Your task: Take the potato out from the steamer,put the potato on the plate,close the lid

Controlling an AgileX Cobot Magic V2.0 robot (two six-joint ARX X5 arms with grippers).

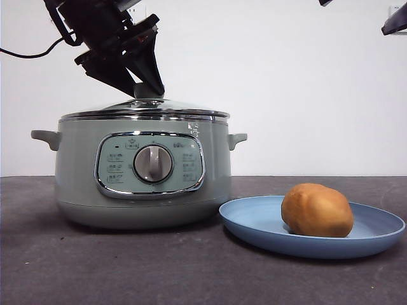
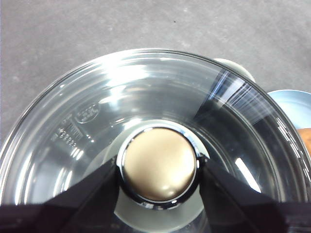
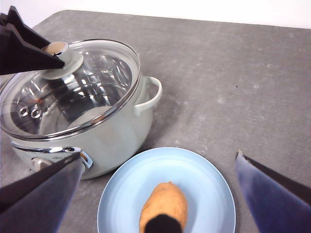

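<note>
The pale green steamer (image 1: 76,171) stands on the left of the table with the glass lid (image 1: 146,107) resting on it. My left gripper (image 1: 147,89) reaches down from above and is shut on the lid's round knob (image 2: 159,164), one jaw on each side. The potato (image 1: 317,210) lies on the light-blue plate (image 1: 254,219), to the right of the steamer. My right gripper (image 3: 159,154) is open and empty, high above the plate (image 3: 141,184) and potato (image 3: 164,206). It shows only as a black tip (image 1: 395,24) in the front view.
The dark grey tabletop (image 1: 191,273) runs in front of the steamer and plate. A white wall stands behind. A black cable (image 1: 25,54) hangs from the left arm at the upper left.
</note>
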